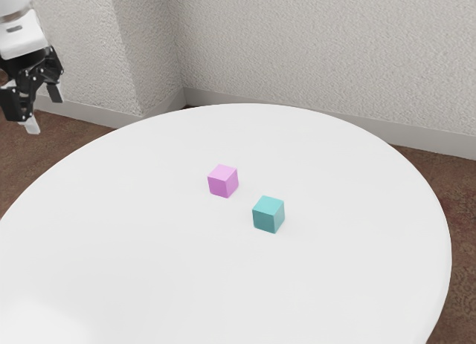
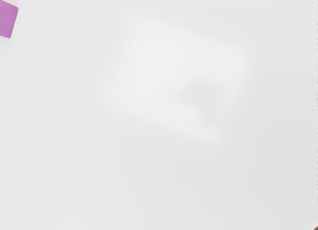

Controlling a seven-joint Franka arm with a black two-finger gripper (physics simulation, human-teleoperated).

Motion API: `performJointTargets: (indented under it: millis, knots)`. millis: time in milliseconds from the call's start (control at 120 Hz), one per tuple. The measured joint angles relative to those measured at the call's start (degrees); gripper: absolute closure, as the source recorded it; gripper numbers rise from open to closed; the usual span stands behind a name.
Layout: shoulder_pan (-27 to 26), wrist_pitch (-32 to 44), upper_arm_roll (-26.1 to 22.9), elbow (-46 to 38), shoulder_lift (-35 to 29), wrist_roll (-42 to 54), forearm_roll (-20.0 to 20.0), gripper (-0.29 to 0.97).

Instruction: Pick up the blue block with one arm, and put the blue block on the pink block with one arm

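The blue block, a teal cube, sits well apart from the empty, wide-spread gripper, with the pink block nearly between them.

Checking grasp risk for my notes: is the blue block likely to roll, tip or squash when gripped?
The blue block looks like a rigid, flat-faced cube resting flat on the table, so it probably won't roll or tip. Its smooth-looking sides might slip slightly. It is small, so likely light.

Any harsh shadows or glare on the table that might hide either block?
Exterior view: soft, even light; the pink block and blue block cast only faint shadows on the white table, no glare. Wrist view: one pale grey shadow patch on the table; pink block keeps its colour.
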Motion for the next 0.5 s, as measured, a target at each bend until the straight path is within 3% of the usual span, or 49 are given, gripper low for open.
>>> performJointTargets:
  millis: [150, 308, 500]
  knots:
    - [0.0, 4.2, 1.3, -8.3, -2.2, 0.0, 0.1, 0.00]
    - [0.1, 6.4, 2.7, -11.6, -6.9, 0.0, 1.6, 0.00]
    - [0.1, 8.7, 4.4, -14.6, -8.3, -0.1, 3.9, 0.00]
